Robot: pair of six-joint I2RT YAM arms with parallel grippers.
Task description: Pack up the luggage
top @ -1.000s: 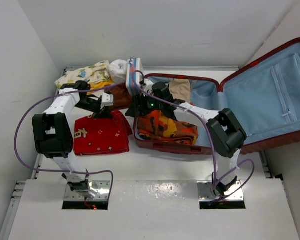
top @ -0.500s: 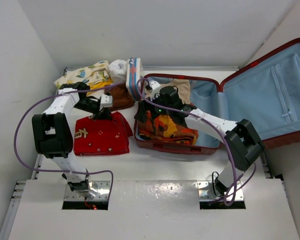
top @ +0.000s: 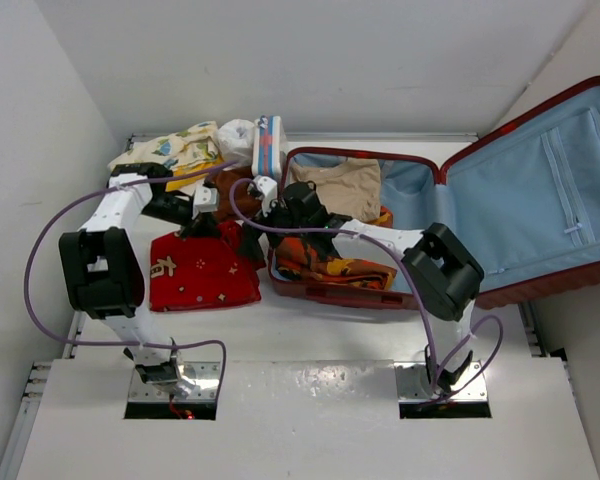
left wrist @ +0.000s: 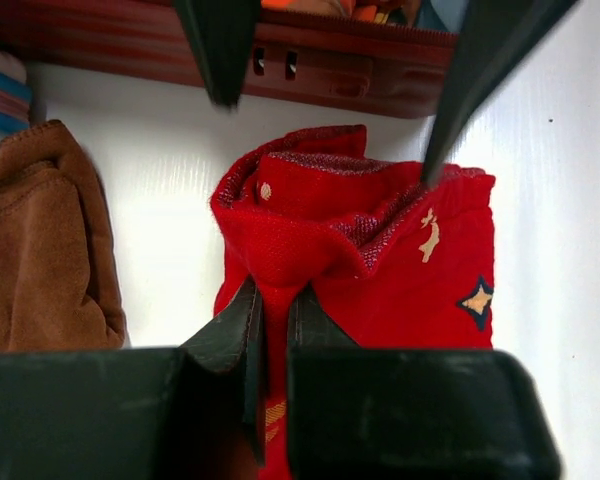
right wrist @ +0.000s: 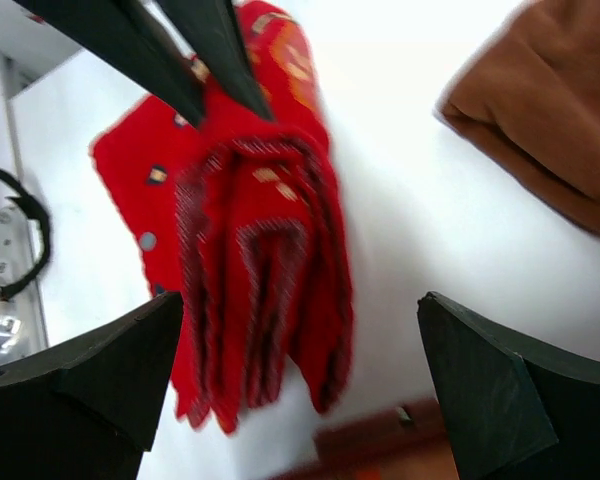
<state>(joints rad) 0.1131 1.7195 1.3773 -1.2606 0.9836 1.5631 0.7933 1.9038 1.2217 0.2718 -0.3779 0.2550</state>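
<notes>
While the luggage (top: 540, 200) lies with its lid thrown back on the table's right side, I see my left gripper (left wrist: 275, 300) clamped on a raised fold of the red cloth (top: 202, 270) just outside its left wall, with my right gripper (right wrist: 300, 310) over that fold, jaws spread wide.

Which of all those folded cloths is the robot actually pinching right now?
The folded red cloth with small gold marks, beside the dark red suitcase: the left gripper pinches its raised fold. The folded brown cloth lies untouched.
</notes>
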